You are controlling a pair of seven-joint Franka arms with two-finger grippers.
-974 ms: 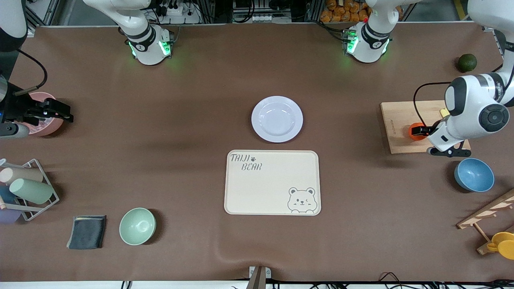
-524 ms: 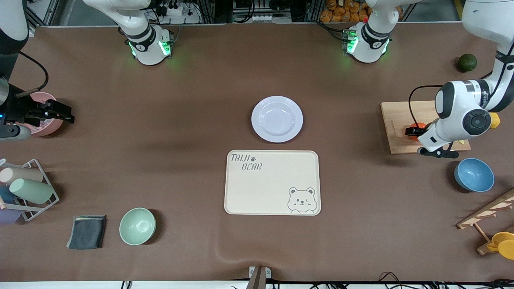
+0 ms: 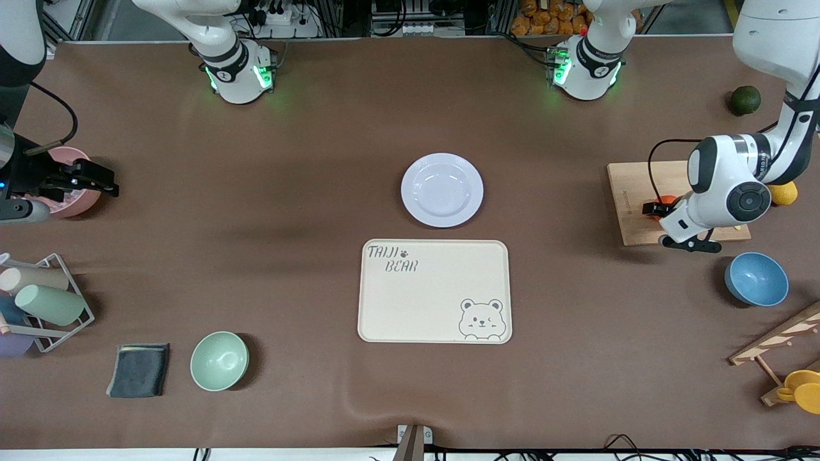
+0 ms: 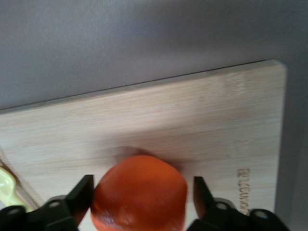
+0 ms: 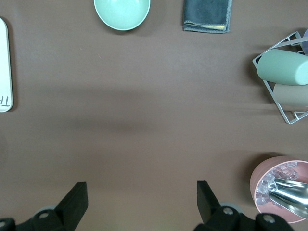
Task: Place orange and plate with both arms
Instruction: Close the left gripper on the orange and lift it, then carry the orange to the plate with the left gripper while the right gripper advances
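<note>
The orange [image 3: 666,201] lies on a wooden cutting board [image 3: 634,192] toward the left arm's end of the table. My left gripper [image 3: 658,208] is low over the board. In the left wrist view the orange [image 4: 139,192] sits between its open fingers [image 4: 82,192]; one pad is at the skin and the other stands a little off it. The lavender-white plate [image 3: 442,189] lies empty at mid-table, just farther from the front camera than the bear-printed tray [image 3: 435,291]. My right gripper [image 3: 96,179] waits open and empty beside a pink bowl [image 3: 70,198].
A lemon [image 3: 785,192] lies by the board, a dark green fruit [image 3: 746,100] farther back, a blue bowl [image 3: 756,278] nearer the camera. A green bowl [image 3: 219,360], a grey cloth [image 3: 138,370] and a cup rack [image 3: 45,301] are at the right arm's end.
The left arm's wrist has shifted over the board toward mid-table, which uncovers the lemon; more of the orange is hidden under it. The right arm has not moved.
</note>
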